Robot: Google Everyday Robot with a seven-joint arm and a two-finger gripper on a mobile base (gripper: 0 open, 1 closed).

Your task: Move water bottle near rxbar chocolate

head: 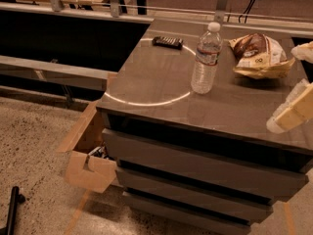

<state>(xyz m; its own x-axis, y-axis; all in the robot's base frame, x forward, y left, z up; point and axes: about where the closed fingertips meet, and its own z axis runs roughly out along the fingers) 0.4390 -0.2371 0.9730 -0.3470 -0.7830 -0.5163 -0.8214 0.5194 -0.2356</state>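
The water bottle (205,58) stands upright on the dark table (146,84), a little right of the middle of the top. It is clear and ribbed, with a white cap and a pale label band around its upper part. The rxbar chocolate (167,41) lies flat near the far edge of the table, to the left of the bottle and farther back, well apart from it. It is a small dark bar with a row of light lettering on its face.

A thin bright ring of light (146,103) curves across the table top. The bar lies on its far side and the bottle stands at its right side. A crinkled yellow-and-brown snack bag (258,55) rests to the right of the bottle, near but not touching it.

The pincer (293,112) shows at the right edge of the view as a pale, blurred shape over the near right corner of the table, well apart from the bottle and holding nothing visible. It is apart.

The table front has stacked drawer fronts (195,165). An open cardboard box (90,168) sits on the speckled floor against the table's left side, and a dark rod (12,209) lies at the near left corner.
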